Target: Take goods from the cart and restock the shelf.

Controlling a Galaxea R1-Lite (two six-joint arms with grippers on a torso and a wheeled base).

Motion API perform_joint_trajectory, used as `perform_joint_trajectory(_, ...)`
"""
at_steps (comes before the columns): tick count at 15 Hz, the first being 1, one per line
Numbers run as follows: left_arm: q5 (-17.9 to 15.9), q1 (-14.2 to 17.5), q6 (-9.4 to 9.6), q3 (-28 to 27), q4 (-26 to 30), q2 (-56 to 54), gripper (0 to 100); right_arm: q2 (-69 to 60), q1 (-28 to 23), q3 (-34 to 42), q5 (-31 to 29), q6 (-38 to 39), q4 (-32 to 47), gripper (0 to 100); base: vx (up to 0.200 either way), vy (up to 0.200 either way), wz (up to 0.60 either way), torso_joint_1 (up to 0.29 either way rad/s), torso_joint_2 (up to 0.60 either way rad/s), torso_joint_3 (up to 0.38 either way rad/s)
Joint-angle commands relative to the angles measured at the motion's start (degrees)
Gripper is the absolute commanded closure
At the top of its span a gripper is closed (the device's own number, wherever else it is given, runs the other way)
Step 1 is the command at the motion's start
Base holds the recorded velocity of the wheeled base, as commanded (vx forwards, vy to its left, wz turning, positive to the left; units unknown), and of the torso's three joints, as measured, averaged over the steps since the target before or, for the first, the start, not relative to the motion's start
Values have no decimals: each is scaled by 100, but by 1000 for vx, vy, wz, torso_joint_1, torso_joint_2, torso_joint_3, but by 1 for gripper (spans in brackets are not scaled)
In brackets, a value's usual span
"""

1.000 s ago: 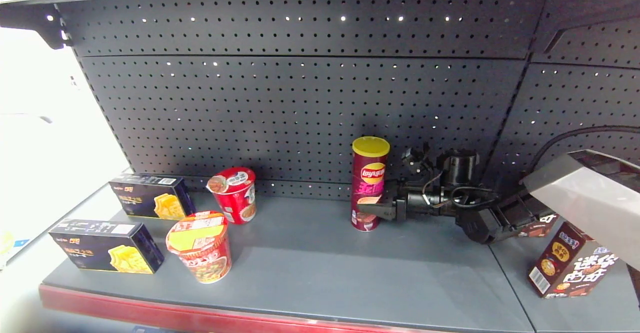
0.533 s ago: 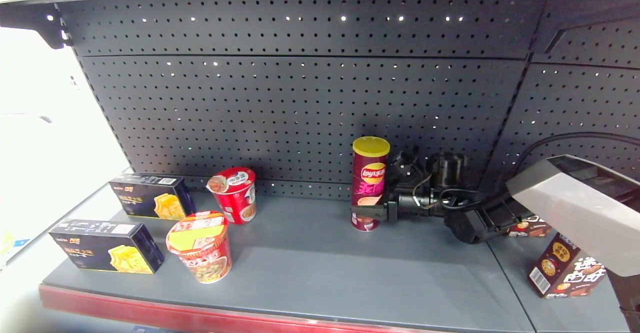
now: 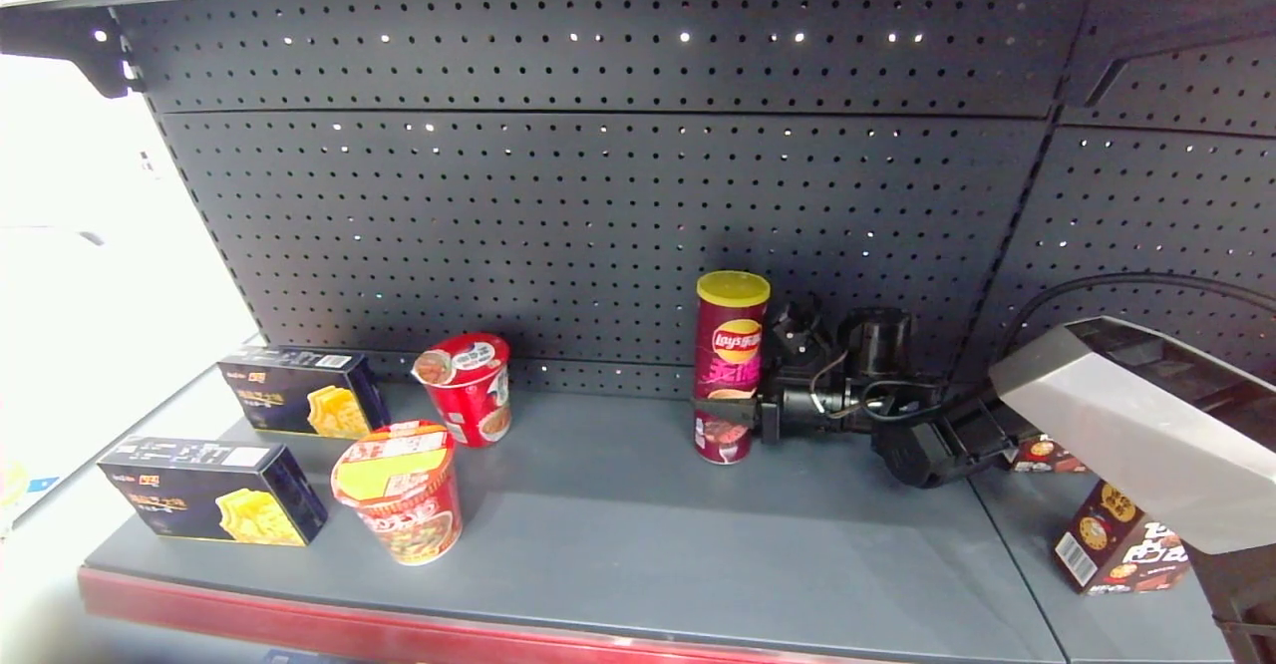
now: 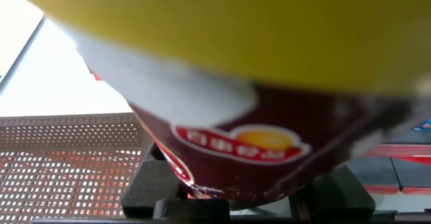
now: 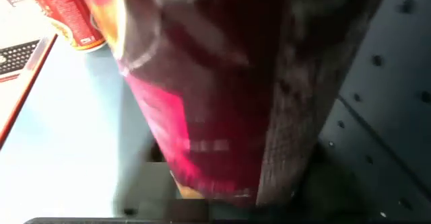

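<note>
While the right gripper [image 3: 726, 412] is clamped on the lower body of the chips can [image 3: 733, 340], the can stands upright near the back edge of the shelf [image 3: 618, 534], right of its middle and just in front of the pegboard [image 3: 558, 245]. Its base looks down on the shelf, but contact is hard to confirm. The step is judged as grasping. The next move likely calls for keeping the jaws closed and shifting the tall can on the shelf without tipping it. The left gripper [image 4: 242, 196] appears closed on a second can [image 4: 256, 136] above the cart mesh [image 4: 67, 157], probably next to shelve.
</note>
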Motion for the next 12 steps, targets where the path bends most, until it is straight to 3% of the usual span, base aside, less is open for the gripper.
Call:
perform_joint_trajectory(1,4,8,-1,25,1,-12,100,-190,96,73,-182,1,-49,100,0,0,0,0,0,0)
perform_joint_trajectory(5,13,17,-10,104,1,-100,100,-805,298,768,-964,-8,-84,100,0,0,0,0,0,0)
perform_joint_trajectory(6,4,8,-106,148,10,-241,100,-1165,430,1295,-1298,1,-304,100,0,0,0,0,0,0)
perform_joint_trajectory(9,4,8,-230,183,10,-329,100,-1816,571,2341,-1289,10,-945,100,0,0,0,0,0,0)
perform_joint_trajectory(10,4,8,-230,183,10,-329,100,-1816,571,2341,-1289,10,-945,100,0,0,0,0,0,0)
perform_joint_trajectory(12,-5,-1,-230,262,1,-364,100,-2642,492,3598,-1025,10,-1103,100,0,0,0,0,0,0)
